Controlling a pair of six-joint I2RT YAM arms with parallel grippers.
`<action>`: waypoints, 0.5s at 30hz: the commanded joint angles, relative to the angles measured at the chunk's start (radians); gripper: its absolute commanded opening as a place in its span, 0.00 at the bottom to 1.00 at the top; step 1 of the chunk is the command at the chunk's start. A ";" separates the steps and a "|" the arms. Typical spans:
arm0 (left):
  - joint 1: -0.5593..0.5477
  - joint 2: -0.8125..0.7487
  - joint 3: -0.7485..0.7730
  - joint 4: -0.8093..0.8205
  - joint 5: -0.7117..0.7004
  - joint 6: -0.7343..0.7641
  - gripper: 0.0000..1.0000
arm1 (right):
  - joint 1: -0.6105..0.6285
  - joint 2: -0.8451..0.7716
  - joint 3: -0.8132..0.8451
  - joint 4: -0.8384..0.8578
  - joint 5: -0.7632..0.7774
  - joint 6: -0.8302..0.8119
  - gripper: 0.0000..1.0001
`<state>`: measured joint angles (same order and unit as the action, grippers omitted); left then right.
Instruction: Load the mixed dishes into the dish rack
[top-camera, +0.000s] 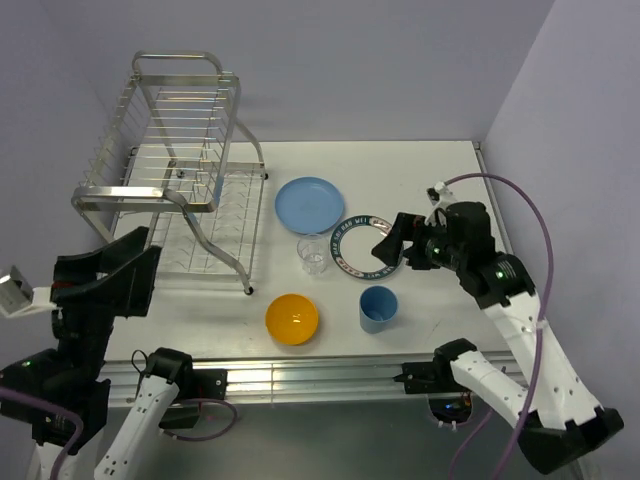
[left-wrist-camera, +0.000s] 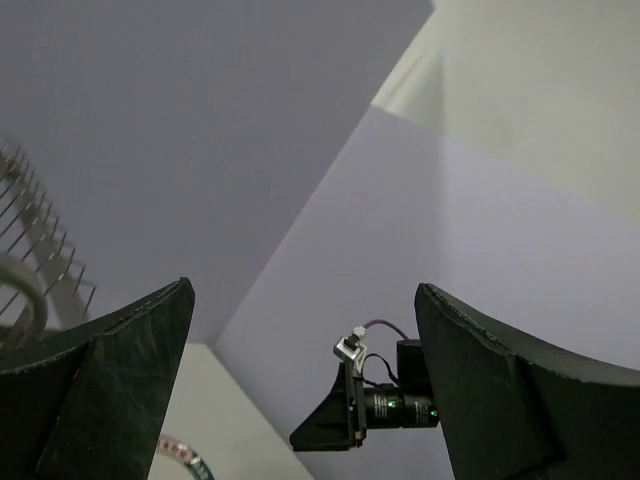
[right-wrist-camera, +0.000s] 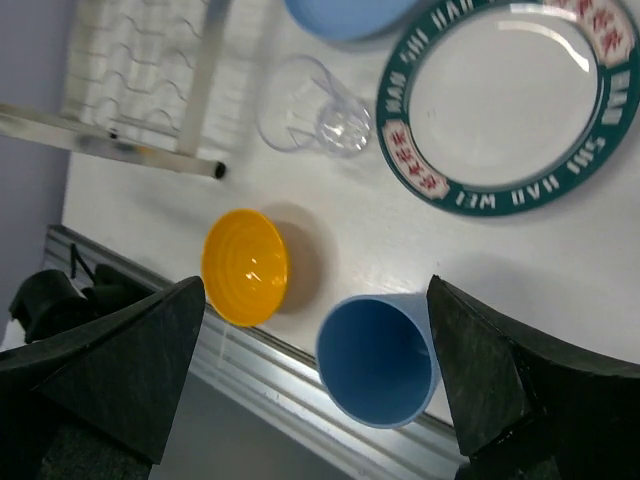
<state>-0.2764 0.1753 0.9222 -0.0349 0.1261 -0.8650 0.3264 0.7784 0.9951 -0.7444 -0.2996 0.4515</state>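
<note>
The silver wire dish rack (top-camera: 175, 170) stands at the table's far left. On the table lie a light-blue plate (top-camera: 309, 204), a white plate with a teal lettered rim (top-camera: 362, 246), a clear glass (top-camera: 312, 254), an orange-yellow bowl (top-camera: 292, 318) and a blue cup (top-camera: 378, 308). My right gripper (top-camera: 397, 243) is open and empty, hovering above the lettered plate's right side. Its wrist view shows the cup (right-wrist-camera: 380, 360), bowl (right-wrist-camera: 245, 266), glass (right-wrist-camera: 310, 118) and lettered plate (right-wrist-camera: 505, 105) below. My left gripper (top-camera: 125, 270) is open and empty, raised at the near left, in front of the rack.
The table's near edge has an aluminium rail (top-camera: 320, 375). Purple walls close in the back and right. The left wrist view shows rack wires (left-wrist-camera: 35, 270) and the right arm's wrist (left-wrist-camera: 385, 400) across the table.
</note>
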 joint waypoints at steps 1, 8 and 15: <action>0.014 0.056 0.073 -0.275 -0.042 -0.077 0.99 | -0.006 0.080 0.036 -0.091 0.013 0.007 1.00; 0.049 0.058 0.152 -0.621 -0.120 -0.144 0.99 | 0.089 0.235 0.137 -0.145 0.100 -0.063 1.00; 0.054 0.148 0.214 -0.885 -0.198 -0.313 0.99 | 0.210 0.401 0.300 -0.124 0.090 -0.085 1.00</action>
<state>-0.2291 0.2729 1.0966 -0.7521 0.0010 -1.0637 0.5163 1.1301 1.2350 -0.8982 -0.1818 0.3946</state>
